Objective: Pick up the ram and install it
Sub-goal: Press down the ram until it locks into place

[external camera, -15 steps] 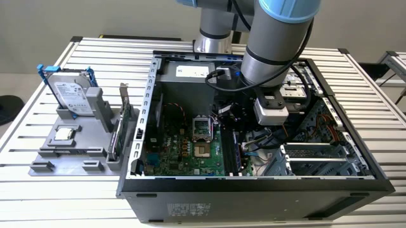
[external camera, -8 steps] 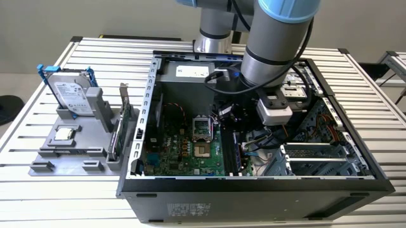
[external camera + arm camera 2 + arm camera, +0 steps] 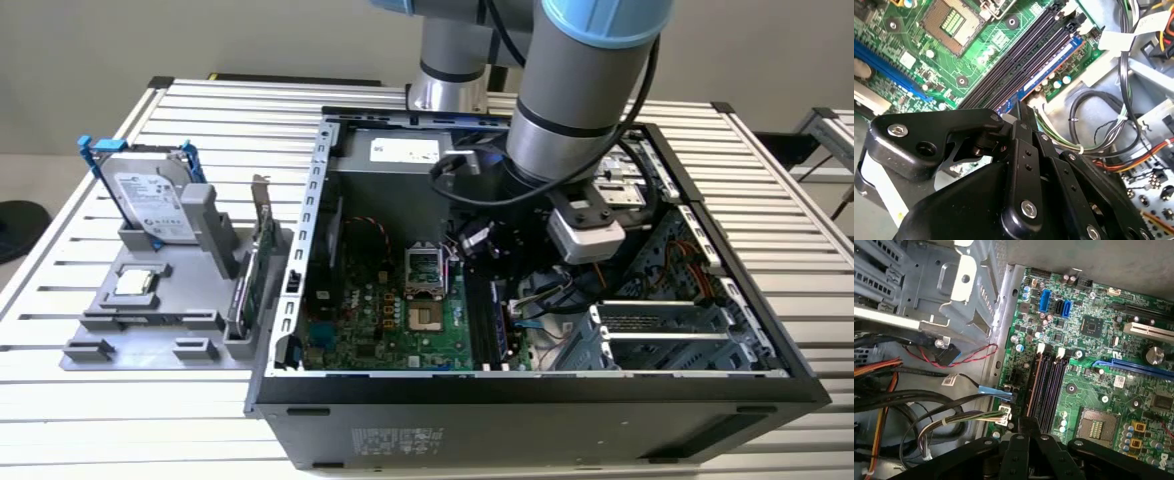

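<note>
The ram (image 3: 1054, 70) is a thin blue-green stick standing on edge in the outermost of the black memory slots (image 3: 1019, 65), next to the motherboard's edge. In the first wrist view the ram (image 3: 1032, 385) shows edge-on beside the other slots (image 3: 1051, 385). My gripper (image 3: 1020, 107) is down inside the open computer case (image 3: 287, 300) at one end of the stick, its black fingers drawn together on it. It appears again as the gripper (image 3: 1026, 426) at the near end of the slots, and as the gripper (image 3: 491, 285) low over the board in the exterior view.
Bundled cables (image 3: 929, 410) and a metal drive cage (image 3: 954, 285) crowd the side of the slots. The open processor socket (image 3: 949, 22) lies on the other side. At the exterior view's left, a grey holder (image 3: 160, 320) carries a hard drive (image 3: 147, 195), a chip (image 3: 134, 283) and a green card (image 3: 247, 270).
</note>
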Tool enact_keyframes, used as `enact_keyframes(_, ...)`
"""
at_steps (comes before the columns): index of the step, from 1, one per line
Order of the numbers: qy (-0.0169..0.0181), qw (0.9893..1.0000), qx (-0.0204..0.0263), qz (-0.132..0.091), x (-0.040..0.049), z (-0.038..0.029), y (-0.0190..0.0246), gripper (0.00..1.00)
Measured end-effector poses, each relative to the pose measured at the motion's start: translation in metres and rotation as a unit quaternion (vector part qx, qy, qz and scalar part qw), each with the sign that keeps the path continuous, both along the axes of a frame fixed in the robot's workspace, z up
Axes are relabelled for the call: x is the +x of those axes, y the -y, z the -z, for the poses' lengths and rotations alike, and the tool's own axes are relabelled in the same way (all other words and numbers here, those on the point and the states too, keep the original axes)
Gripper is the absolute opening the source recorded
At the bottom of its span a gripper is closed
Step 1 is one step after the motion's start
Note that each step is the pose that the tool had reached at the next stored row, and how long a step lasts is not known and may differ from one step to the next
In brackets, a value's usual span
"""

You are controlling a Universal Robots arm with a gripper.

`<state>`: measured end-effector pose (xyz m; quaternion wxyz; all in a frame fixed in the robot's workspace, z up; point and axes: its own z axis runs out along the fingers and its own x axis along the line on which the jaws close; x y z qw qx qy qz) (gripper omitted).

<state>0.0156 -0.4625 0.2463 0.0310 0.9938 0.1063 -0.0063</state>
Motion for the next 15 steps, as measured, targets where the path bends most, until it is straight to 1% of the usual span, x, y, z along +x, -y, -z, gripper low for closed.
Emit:
enact_keyframes(7, 0.0000, 0.9996, 0.0000, -0.029, 0.0000, 0.0000, 0.0000, 0.00)
enact_keyframes(15, 0.0000, 0.9985, 0.0000, -0.054, 0.0000, 0.0002, -0.0001, 0.00)
